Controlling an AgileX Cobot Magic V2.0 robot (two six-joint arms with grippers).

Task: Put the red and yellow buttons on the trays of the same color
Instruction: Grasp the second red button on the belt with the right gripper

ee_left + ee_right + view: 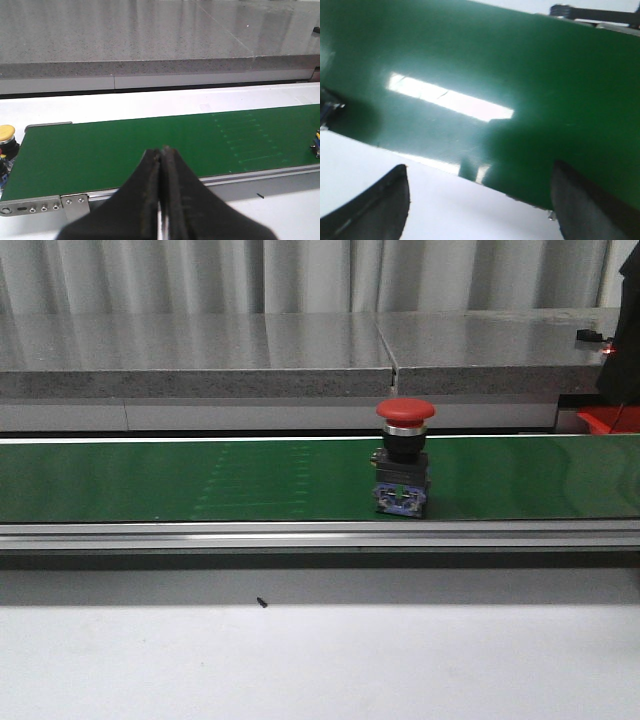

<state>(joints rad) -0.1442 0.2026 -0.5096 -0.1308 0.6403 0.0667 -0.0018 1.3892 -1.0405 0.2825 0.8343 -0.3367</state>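
**Inspector:** Where does the work stand?

**Onlooker:** A red button (404, 411) stands upright on the green belt (200, 480), right of centre in the front view, on its black body with a blue block at the base. A yellow button (6, 132) sits at the belt's far left end, seen only at the edge of the left wrist view. Something red (608, 418) shows at the far right behind the belt; it may be a tray, but I cannot tell. No yellow tray is in view.

**Inspector:** The claws?

**Onlooker:** The left claw (161, 155) is closed tight, fingers pressed together with nothing between them, hanging over the belt's near edge. The right claw (480, 200) is spread wide and empty, above the near edge of the belt.

**Inspector:** And the red button relative to them?

**Onlooker:** Apart from both. It appears between neither pair of fingers. In the left wrist view only a blue sliver (317, 142) shows at the frame's edge, probably its base. A dark shape at the edge of the right wrist view may be part of it; that is uncertain.

**Inspector:** Risks?

**Onlooker:** In my judgement, the button is tall and top-heavy; a sideways nudge from one finger could topple it. If the belt runs, a late approach misses it altogether. A grip on the rounded cap could slip off.
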